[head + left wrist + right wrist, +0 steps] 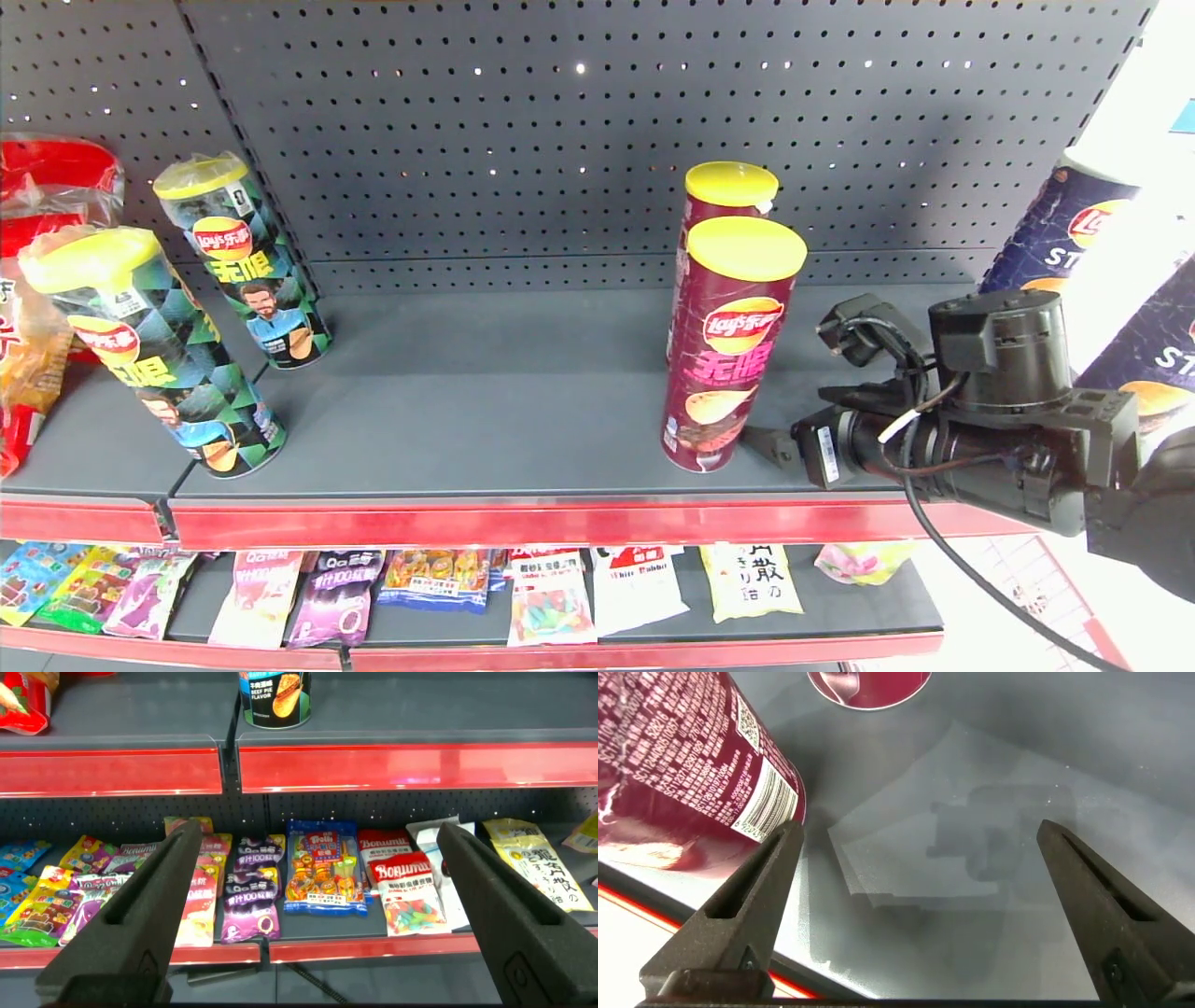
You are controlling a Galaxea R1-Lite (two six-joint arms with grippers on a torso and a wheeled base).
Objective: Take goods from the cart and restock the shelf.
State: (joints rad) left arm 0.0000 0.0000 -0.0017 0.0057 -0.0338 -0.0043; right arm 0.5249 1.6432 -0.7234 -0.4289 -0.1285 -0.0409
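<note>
Two maroon chip cans with yellow lids stand on the grey upper shelf [485, 392], the front can [730, 345] near the red front edge and the rear can [728, 191] right behind it. My right gripper [775, 441] sits low over the shelf just right of the front can. In the right wrist view it [917, 831] is open, with bare shelf between its fingers and the front can [682, 765] just beyond one fingertip. The rear can [868, 686] shows farther off. My left gripper [318, 826] is open with nothing in it, in front of the lower shelf's snack bags [322, 868].
Two green-and-black chip cans [243, 257] [154, 350] stand at the shelf's left, by red snack bags [42, 243]. Dark blue cans [1074, 233] stand at the far right. A perforated panel [597, 131] backs the shelf. Free surface lies between the can groups.
</note>
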